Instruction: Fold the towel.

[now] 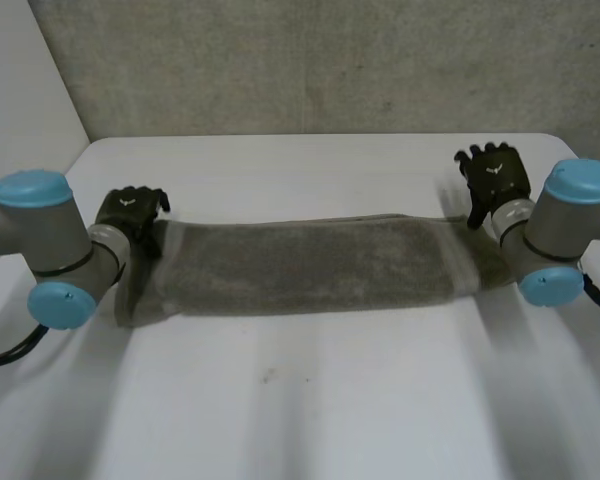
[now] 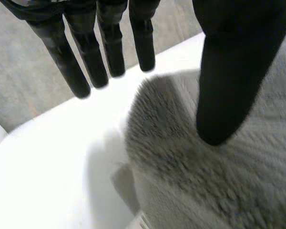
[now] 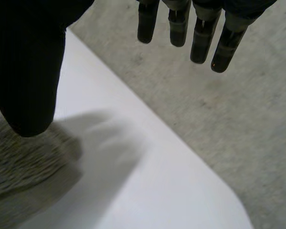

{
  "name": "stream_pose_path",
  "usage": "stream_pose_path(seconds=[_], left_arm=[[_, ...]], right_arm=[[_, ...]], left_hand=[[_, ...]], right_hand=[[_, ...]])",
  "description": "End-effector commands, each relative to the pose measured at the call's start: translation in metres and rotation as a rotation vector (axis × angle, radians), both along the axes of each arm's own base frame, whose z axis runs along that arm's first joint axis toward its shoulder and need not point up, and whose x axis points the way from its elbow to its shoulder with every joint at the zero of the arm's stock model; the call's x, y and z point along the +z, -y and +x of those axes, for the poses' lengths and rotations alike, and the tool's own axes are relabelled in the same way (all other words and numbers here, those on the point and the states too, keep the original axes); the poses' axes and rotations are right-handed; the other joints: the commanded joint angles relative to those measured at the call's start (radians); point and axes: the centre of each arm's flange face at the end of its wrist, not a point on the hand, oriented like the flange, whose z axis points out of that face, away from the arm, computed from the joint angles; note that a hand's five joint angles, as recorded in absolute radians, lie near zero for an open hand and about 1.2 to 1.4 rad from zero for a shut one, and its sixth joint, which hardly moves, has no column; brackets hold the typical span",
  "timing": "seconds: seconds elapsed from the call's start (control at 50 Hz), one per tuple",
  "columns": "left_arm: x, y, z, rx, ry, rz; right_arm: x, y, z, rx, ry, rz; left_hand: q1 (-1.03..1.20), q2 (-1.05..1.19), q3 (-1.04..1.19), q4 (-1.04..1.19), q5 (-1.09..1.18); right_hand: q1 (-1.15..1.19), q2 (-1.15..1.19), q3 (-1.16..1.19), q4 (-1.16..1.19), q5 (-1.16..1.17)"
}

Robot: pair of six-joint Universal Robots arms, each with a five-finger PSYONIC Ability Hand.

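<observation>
Fuzzy grey terry towel [image 1: 310, 265]; smooth white table [image 1: 310, 400].

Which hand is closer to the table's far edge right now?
The right hand, by the towel's far right corner, fingers reaching toward the table's far edge. The left hand sits nearer the robot, at the towel's left end.

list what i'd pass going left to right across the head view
left arm → left hand at the towel's left end → towel stretched across the table → right hand at the towel's right end → right arm
</observation>
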Motion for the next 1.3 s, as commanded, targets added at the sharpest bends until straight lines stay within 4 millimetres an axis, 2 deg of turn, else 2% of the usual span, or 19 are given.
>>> stream_pose_path(seconds=[0.02,0.04,0.08,0.14,0.24,0.28,0.38,0.42,0.54,0.7,0.82,0.88,0.92,0.94,0.98,1.04,1.1,1.18,1.3], left_arm=[[0.061,-0.011,0.004,0.05,-0.035,-0.104],[0.061,-0.011,0.004,0.05,-0.035,-0.104],[0.082,-0.023,0.007,0.053,-0.059,-0.129],[0.097,-0.036,0.009,0.056,-0.081,-0.14],[0.099,-0.061,0.014,0.058,-0.089,-0.105],[0.095,-0.071,0.015,0.057,-0.085,-0.084],[0.085,-0.097,0.018,0.051,-0.074,-0.029],[0.08,-0.104,0.02,0.052,-0.071,-0.009],[0.063,-0.121,0.024,0.057,-0.056,0.059],[0.051,-0.129,0.03,0.072,-0.048,0.105],[0.051,-0.129,0.03,0.075,-0.059,0.108],[0.051,-0.129,0.03,0.079,-0.073,0.112],[0.051,-0.129,0.03,0.082,-0.08,0.115],[0.051,-0.129,0.03,0.083,-0.084,0.116],[0.05,-0.13,0.03,0.084,-0.087,0.119],[0.049,-0.13,0.03,0.084,-0.086,0.122],[0.049,-0.131,0.03,0.084,-0.086,0.123],[0.048,-0.132,0.03,0.083,-0.085,0.128],[0.05,-0.135,0.03,0.081,-0.086,0.123]], right_arm=[[0.082,-0.008,-0.005,-0.014,0.04,-0.147],[0.082,-0.008,-0.005,-0.014,0.04,-0.147],[0.11,-0.02,-0.009,-0.01,0.044,-0.183],[0.131,-0.035,-0.013,-0.016,0.047,-0.196],[0.139,-0.06,-0.019,-0.023,0.036,-0.139],[0.133,-0.078,-0.023,-0.025,0.018,-0.046],[0.123,-0.093,-0.027,-0.03,0.0,0.055],[0.102,-0.102,-0.041,-0.061,-0.02,0.183],[0.07,-0.113,-0.051,-0.07,-0.034,0.312],[0.022,-0.11,-0.051,0.005,-0.015,0.383],[0.005,-0.101,-0.051,0.014,-0.01,0.374],[-0.003,-0.094,-0.05,0.016,-0.007,0.345],[-0.009,-0.088,-0.051,0.004,-0.009,0.32],[-0.009,-0.088,-0.051,0.004,-0.009,0.32],[-0.009,-0.078,-0.054,-0.031,-0.015,0.277],[-0.006,-0.073,-0.059,-0.068,-0.017,0.258],[0.006,-0.061,-0.086,-0.209,-0.036,0.225],[0.027,-0.056,-0.105,-0.288,-0.06,0.169],[0.042,-0.046,-0.145,-0.361,-0.264,0.119]], left_hand=[[-0.328,-0.329,-0.329,-0.328,-0.328],[-0.328,-0.329,-0.329,-0.328,-0.328],[-0.331,-0.332,-0.332,-0.331,-0.331],[-0.331,-0.332,-0.332,-0.331,-0.331],[-0.328,-0.329,-0.329,-0.328,-0.328],[-0.328,-0.329,-0.329,-0.328,-0.328],[-0.316,-0.317,-0.318,-0.316,-0.316],[-0.313,-0.314,-0.315,-0.313,-0.313],[-0.31,-0.311,-0.312,-0.31,-0.31],[-0.319,-0.32,-0.321,-0.319,-0.319],[-0.328,-0.329,-0.329,-0.328,-0.328],[-0.328,-0.329,-0.329,-0.328,-0.328],[-0.331,-0.332,-0.332,-0.331,-0.331],[-0.334,-0.335,-0.335,-0.334,-0.334],[-0.337,-0.338,-0.338,-0.336,-0.337],[-0.337,-0.338,-0.338,-0.337,-0.337],[-0.337,-0.338,-0.338,-0.337,-0.337],[-0.337,-0.338,-0.338,-0.337,-0.337],[-0.337,-0.338,-0.338,-0.337,-0.337]], right_hand=[[-0.1,-0.067,-0.065,-0.076,-0.089],[-0.1,-0.067,-0.065,-0.076,-0.089],[-0.1,-0.067,-0.065,-0.076,-0.089],[-0.1,-0.067,-0.065,-0.076,-0.089],[-0.1,-0.067,-0.065,-0.076,-0.089],[-0.1,-0.067,-0.065,-0.076,-0.089],[0.01,0.043,0.045,0.034,0.021],[0.056,0.09,0.092,0.081,0.068],[0.192,0.225,0.227,0.216,0.203],[0.235,0.269,0.271,0.26,0.247],[0.324,0.357,0.359,0.349,0.336],[0.432,0.466,0.468,0.457,0.444],[0.701,0.734,0.737,0.726,0.713],[0.702,0.736,0.738,0.727,0.714],[1.12,1.153,1.156,1.145,1.132],[1.121,1.155,1.157,1.146,1.133],[1.121,1.155,1.157,1.146,1.133],[1.121,1.155,1.157,1.146,1.133],[1.121,1.155,1.157,1.146,1.133]])
